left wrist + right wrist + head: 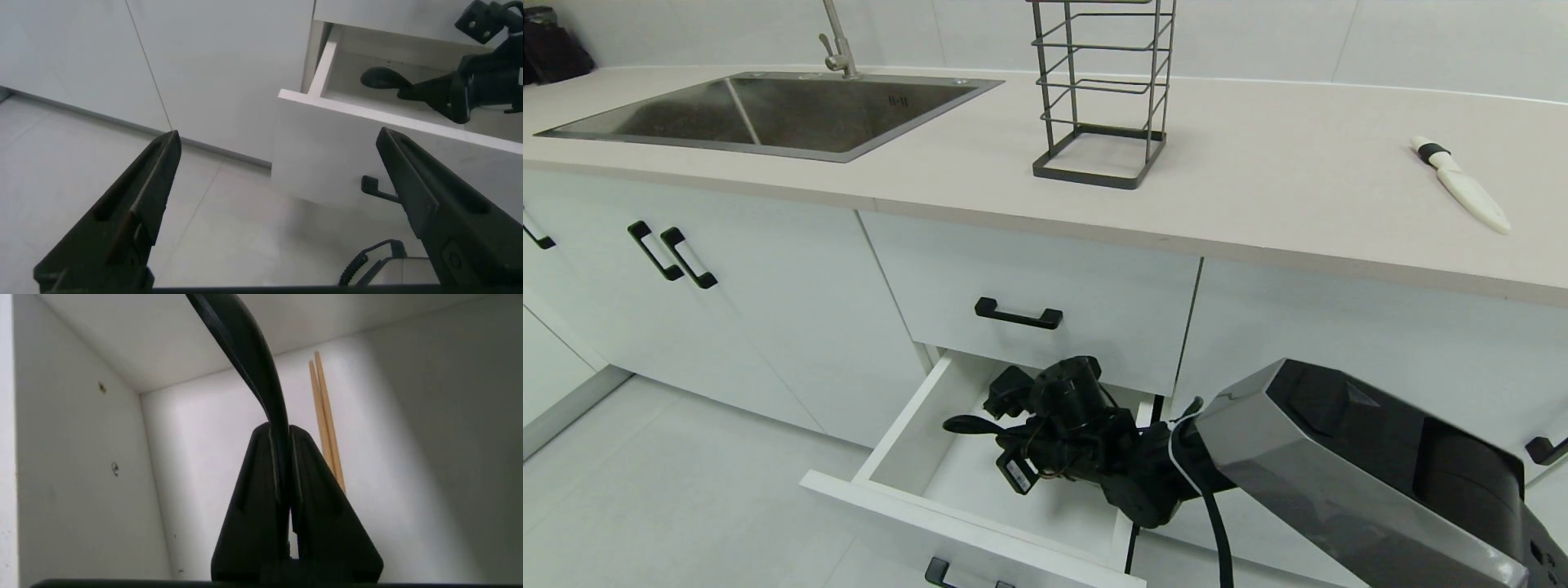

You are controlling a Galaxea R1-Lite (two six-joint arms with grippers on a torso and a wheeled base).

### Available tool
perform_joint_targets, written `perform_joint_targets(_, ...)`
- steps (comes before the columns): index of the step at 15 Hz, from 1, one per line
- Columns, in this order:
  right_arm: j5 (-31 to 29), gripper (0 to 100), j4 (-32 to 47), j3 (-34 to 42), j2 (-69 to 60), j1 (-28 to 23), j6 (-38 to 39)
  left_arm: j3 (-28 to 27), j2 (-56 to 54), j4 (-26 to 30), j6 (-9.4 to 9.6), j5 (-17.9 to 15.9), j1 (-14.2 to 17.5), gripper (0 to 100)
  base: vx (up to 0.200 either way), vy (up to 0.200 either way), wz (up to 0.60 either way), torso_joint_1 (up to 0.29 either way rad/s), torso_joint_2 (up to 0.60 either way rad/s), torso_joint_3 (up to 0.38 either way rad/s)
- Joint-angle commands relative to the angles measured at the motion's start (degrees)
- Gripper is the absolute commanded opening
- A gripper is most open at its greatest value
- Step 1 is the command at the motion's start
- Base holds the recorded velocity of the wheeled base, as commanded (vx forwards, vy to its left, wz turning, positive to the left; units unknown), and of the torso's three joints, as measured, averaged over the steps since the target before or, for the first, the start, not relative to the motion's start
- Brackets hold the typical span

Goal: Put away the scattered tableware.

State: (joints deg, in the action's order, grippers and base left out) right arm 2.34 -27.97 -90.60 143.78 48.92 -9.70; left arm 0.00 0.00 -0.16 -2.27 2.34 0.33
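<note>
Kitchen counter (1258, 163) carries, left to right, one sink (768, 114), one rack (1103, 90) and one knife (1462, 184). Below, your left gripper (276, 139) hangs wide open outside the one open drawer (907, 425). Inside it, your right gripper (286, 482) is clamped on one black spoon (237, 335), near two chopsticks (327, 425). You seem to be at the drop-off: lower, release, then fetch the knife.

Black spoon (968, 425); white drawer (907, 425); tan chopsticks (325, 416); cream knife (1462, 184), black band.
</note>
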Motion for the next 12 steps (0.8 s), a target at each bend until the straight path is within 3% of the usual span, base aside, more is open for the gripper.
perform_joint_targets(1, -0.4, 0, 1.8, -2.5, 1.8, 0.0, 0.0, 0.0, 0.1, 0.0, -0.02, 0.0, 0.0, 100, 0.0, 0.0, 0.0, 0.0, 0.0, 0.0)
perform_joint_targets(5, -0.4, 0, 7.2, -8.6, 4.2, 0.0, 0.0, 0.0, 0.1, 0.0, -0.02, 0.0, 0.0, 100, 0.0, 0.0, 0.0, 0.0, 0.0, 0.0)
perform_joint_targets(12, -0.8, 0, 8.0, -11.1, 7.6, 0.0, 0.0, 0.0, 0.1, 0.0, -0.02, 0.0, 0.0, 100, 0.0, 0.0, 0.0, 0.0, 0.0, 0.0)
